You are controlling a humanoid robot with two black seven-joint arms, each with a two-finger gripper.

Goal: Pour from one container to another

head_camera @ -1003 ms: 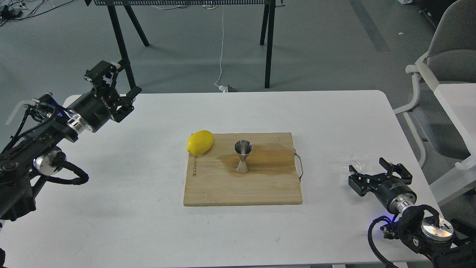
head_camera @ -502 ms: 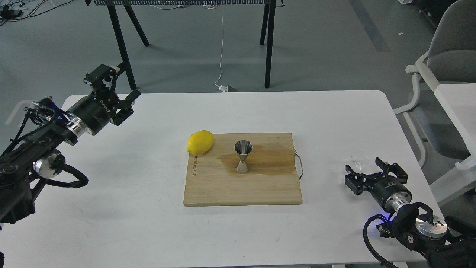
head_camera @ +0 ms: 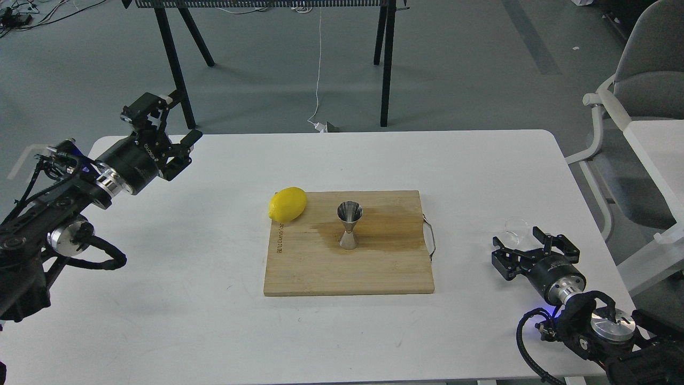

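Glass cup (head_camera: 517,228) sits on the table (head_camera: 481,160) at right of frame, just beyond my right gripper (head_camera: 529,247), whose fingers are spread and empty; jigger (head_camera: 349,225) stands upright mid-frame on the board (head_camera: 347,267). Cup looks light, thin, slick and breakable, so I'd pinch it across the side wall below the rim, gently. Left gripper (head_camera: 165,125), upper left, also spread and empty.

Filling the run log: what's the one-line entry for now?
right pincer: open, by glass cup | left pincer: open, idle | jigger: upright on board
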